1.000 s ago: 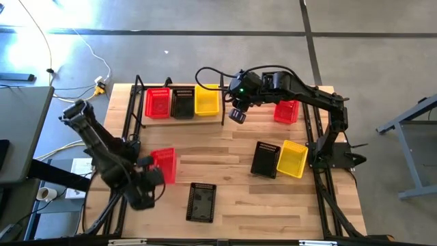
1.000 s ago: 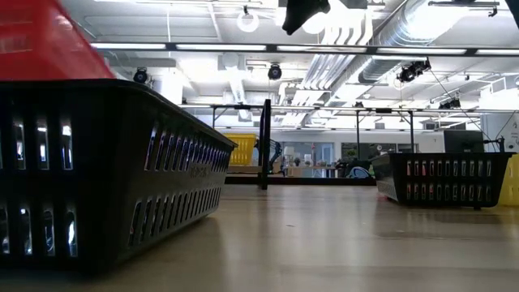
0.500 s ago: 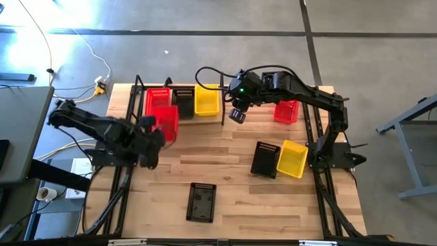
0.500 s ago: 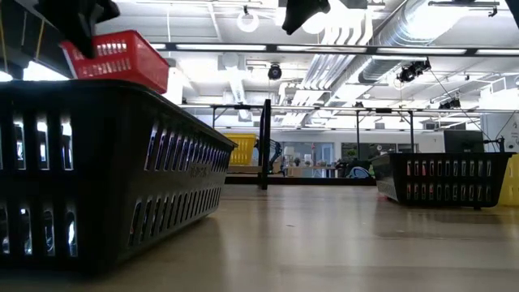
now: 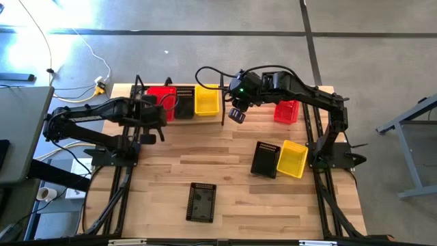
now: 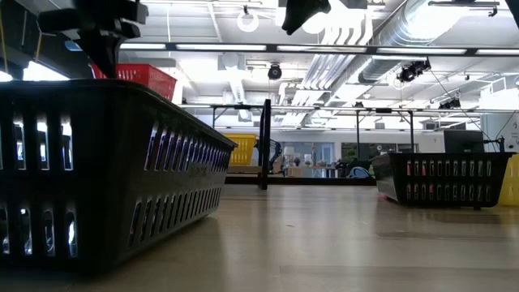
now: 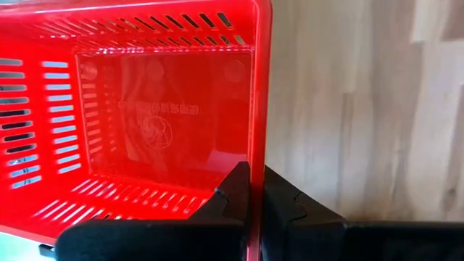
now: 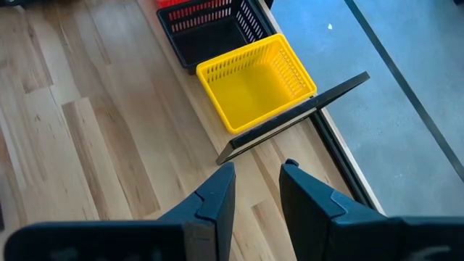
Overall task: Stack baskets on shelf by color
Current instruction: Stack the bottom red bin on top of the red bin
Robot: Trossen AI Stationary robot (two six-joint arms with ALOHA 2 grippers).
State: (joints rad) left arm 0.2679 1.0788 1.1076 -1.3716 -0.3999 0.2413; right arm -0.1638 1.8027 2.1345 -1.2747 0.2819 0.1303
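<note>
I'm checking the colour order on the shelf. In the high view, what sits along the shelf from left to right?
Left hand gripping a red basket → black basket → yellow basket → right hand, open just past the shelf end.
</note>
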